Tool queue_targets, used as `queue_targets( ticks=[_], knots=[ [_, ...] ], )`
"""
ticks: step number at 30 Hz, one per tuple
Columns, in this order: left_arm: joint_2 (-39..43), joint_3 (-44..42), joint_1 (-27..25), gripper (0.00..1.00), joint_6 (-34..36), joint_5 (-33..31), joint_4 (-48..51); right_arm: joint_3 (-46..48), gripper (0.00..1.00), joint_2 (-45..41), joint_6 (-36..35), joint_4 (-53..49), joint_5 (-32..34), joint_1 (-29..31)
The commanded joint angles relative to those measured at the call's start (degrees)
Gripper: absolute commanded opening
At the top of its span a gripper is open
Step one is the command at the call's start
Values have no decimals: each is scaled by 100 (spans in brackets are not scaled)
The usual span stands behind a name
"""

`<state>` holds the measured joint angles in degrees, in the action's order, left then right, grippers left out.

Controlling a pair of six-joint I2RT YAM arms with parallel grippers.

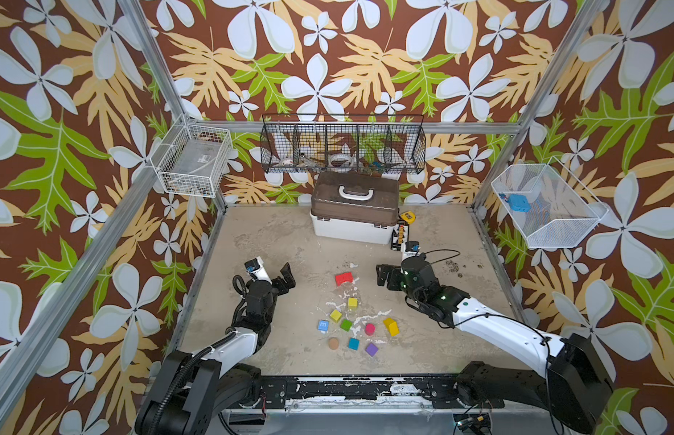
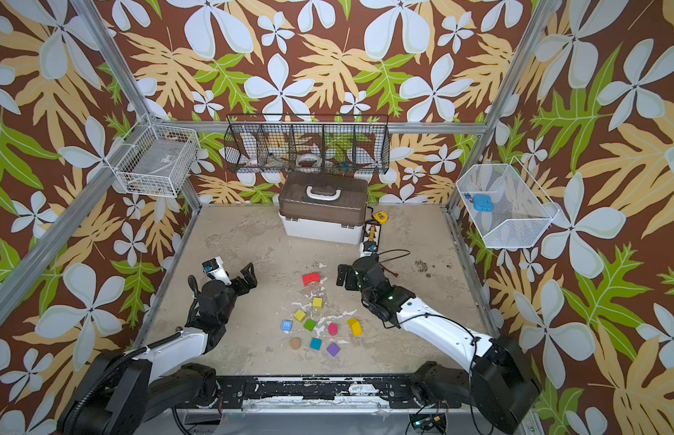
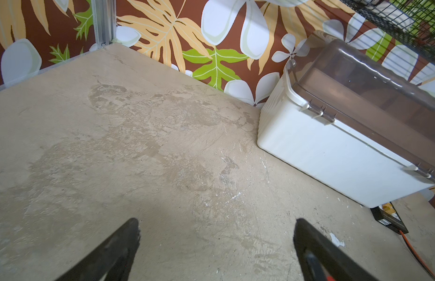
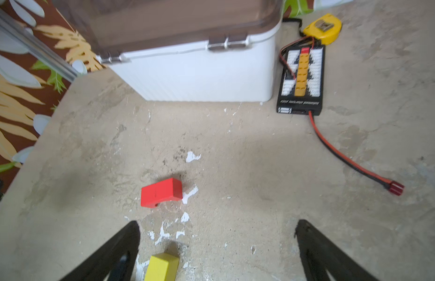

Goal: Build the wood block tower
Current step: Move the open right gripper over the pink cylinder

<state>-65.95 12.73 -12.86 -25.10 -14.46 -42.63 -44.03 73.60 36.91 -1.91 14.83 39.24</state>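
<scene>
Stock as I see it from the operator's station:

- Left tool (image 1: 288, 279): jaws spread wide, nothing between them, over bare counter (image 1: 260, 244) on the left, well apart from the blocks.
- Right tool (image 1: 381, 277): jaws spread wide, nothing held, to the right of the red slab (image 1: 343, 278) and near it without touching.
- Red slab: alone on the counter, farthest back of the wood blocks, between the two tools.
- Yellow cube (image 1: 352, 302): just in front of the red slab, apart from it.
- Second yellow cube (image 1: 336, 315), green cube (image 1: 346, 324) and blue cube (image 1: 323, 325): a loose group nearer me. The blue one shows a white letter on top.
- Pink cylinder (image 1: 369, 329) and yellow rounded piece (image 1: 390, 327): right of the green cube.
- Tan cylinder (image 1: 333, 343), teal cube (image 1: 353, 343), purple cube (image 1: 371, 349): the front row.
- Every block lies singly on the counter.
- White box (image 1: 354, 226) with a brown lid: at the back wall, lid shut.
- Yellow tape measure (image 4: 323, 28) and black connector board (image 4: 301, 77): beside the box, on its right.
</scene>
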Motion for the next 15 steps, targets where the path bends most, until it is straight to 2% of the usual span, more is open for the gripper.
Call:
queue_targets(
  ticks=[1,4,10,15],
  knots=[
    [-61,75,3,100,47,55,0,-483,90,592,292,-424,589,319],
    [-209,165,-3,100,66,78,-41,-790,81,1075,519,-592,806,723],
    [-666,527,-14,100,161,159,64,-532,75,1235,1226,-510,873,1151],
    [-571,430,-21,100,186,238,-60,-693,70,1468,1320,-763,992,1410]
  ],
)
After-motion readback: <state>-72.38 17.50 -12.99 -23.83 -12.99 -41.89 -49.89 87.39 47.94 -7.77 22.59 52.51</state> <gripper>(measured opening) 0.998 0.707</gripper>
